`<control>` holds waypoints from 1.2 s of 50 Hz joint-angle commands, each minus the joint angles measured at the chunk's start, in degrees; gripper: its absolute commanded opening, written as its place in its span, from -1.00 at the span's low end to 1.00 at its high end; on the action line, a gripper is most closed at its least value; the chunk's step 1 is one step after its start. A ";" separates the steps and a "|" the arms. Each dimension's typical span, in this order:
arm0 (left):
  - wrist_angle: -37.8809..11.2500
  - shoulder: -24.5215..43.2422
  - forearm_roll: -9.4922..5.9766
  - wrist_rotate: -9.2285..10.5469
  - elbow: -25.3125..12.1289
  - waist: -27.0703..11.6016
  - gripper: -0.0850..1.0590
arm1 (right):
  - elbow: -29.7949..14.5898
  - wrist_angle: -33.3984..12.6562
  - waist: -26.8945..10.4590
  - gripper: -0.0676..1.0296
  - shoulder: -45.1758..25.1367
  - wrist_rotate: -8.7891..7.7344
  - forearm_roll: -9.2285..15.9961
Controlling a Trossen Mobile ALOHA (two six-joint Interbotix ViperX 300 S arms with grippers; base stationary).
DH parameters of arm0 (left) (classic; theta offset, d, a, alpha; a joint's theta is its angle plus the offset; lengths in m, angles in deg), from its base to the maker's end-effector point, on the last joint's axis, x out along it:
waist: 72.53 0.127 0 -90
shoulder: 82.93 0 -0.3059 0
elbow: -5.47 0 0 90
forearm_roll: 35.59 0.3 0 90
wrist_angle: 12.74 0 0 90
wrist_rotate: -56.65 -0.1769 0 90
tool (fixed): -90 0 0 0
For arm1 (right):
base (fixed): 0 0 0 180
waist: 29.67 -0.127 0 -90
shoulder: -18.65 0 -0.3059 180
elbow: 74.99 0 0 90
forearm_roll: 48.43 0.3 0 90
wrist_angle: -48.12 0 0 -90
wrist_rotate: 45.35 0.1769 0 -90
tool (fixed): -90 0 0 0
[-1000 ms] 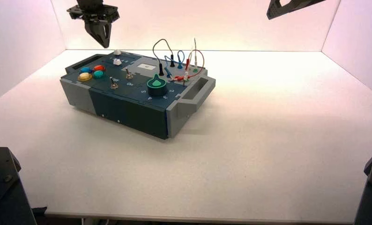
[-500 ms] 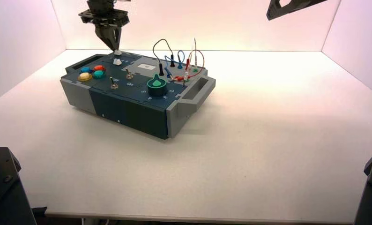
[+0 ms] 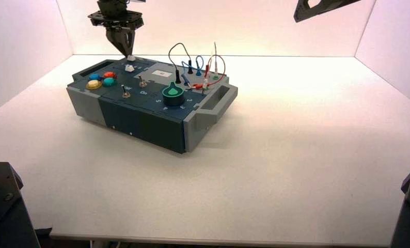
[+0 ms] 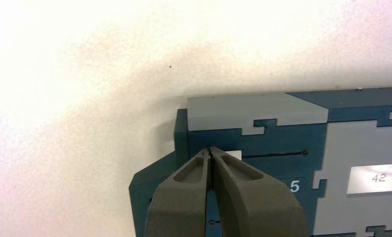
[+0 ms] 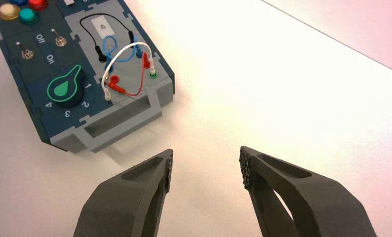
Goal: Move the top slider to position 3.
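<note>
Now the left gripper point(image 3: 127, 51) hangs at the far left corner of the box point(image 3: 141, 116), its two fingers pressed together into one point. In the left wrist view that point point(image 4: 210, 150) sits against the top slider point(image 4: 235, 155), a small white knob at one end of a dark slotted track, and hides most of it. From above, the knob point(image 3: 131, 58) shows just beside the fingertips, on the far edge of the box.

To do this step well, the closed tip should push the knob along the slot with a slow, level stroke and ease off at the third mark. A printed 5 shows beside the track; the other marks are hidden.

Counted from above: two white slider knobs, two silver toggle switches, four coloured buttons, one green dial point(image 3: 172, 93), and a cluster of wires.

The right gripper point(image 5: 206, 170) waits high at the far right, fingers spread wide and empty.
</note>
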 commanded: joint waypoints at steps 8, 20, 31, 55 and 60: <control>0.09 -1.67 -0.18 -0.26 -0.53 -1.14 -0.88 | -0.70 0.18 -0.26 0.41 0.26 0.00 0.09; 0.09 -1.85 -0.18 -0.26 -0.53 -1.58 -0.88 | -0.70 0.18 -0.26 0.41 0.26 0.00 0.00; -0.09 -1.76 -0.18 -0.26 -0.44 -2.11 -0.88 | -0.70 0.18 -0.26 0.41 0.18 0.00 0.09; -0.35 -2.02 -0.18 -0.26 -0.53 -2.46 -0.88 | -0.62 0.18 -0.26 0.41 0.26 0.00 0.09; -0.44 -2.02 -0.18 -0.26 -0.44 -2.64 -0.88 | -0.70 0.18 -0.26 0.41 0.26 0.00 0.09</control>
